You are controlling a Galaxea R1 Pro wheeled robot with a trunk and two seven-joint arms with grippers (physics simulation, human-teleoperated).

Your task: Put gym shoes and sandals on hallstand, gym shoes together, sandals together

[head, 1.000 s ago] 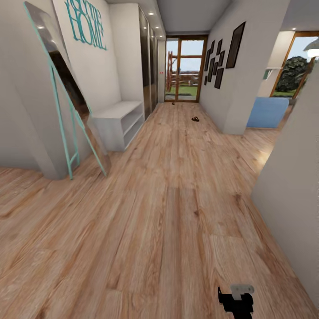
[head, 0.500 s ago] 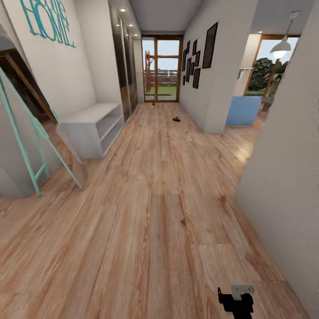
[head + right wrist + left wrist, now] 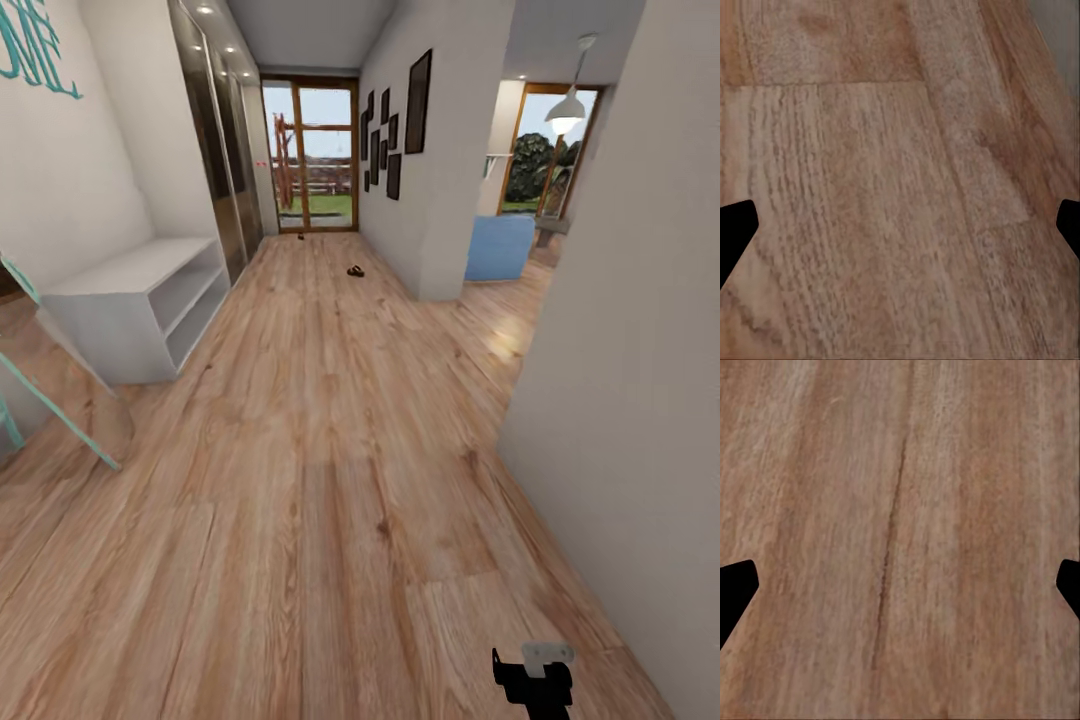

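Note:
Far down the corridor floor (image 3: 330,450), a small dark brown sandal (image 3: 355,271) lies near the right-hand wall corner. A second dark speck (image 3: 300,237) sits by the glass door, too small to identify. The gym shoes are out of view. My left gripper (image 3: 900,589) is open over bare wood planks, its black fingertips (image 3: 735,589) wide apart with nothing between them. My right gripper (image 3: 900,229) is also open and empty above the planks. A black part of my right arm (image 3: 532,680) pokes in at the head view's lower edge.
A low white rack (image 3: 140,300) with two open tiers stands against the left wall, with no shelves above it. A teal-framed leaning mirror (image 3: 50,410) is at the near left. A white wall (image 3: 620,350) closes the right side. A glass door (image 3: 310,160) ends the corridor.
The whole head view has shifted: the camera turned right and moved forward, so the mirror and white rack slid left. The arm part at the lower edge stays in place.

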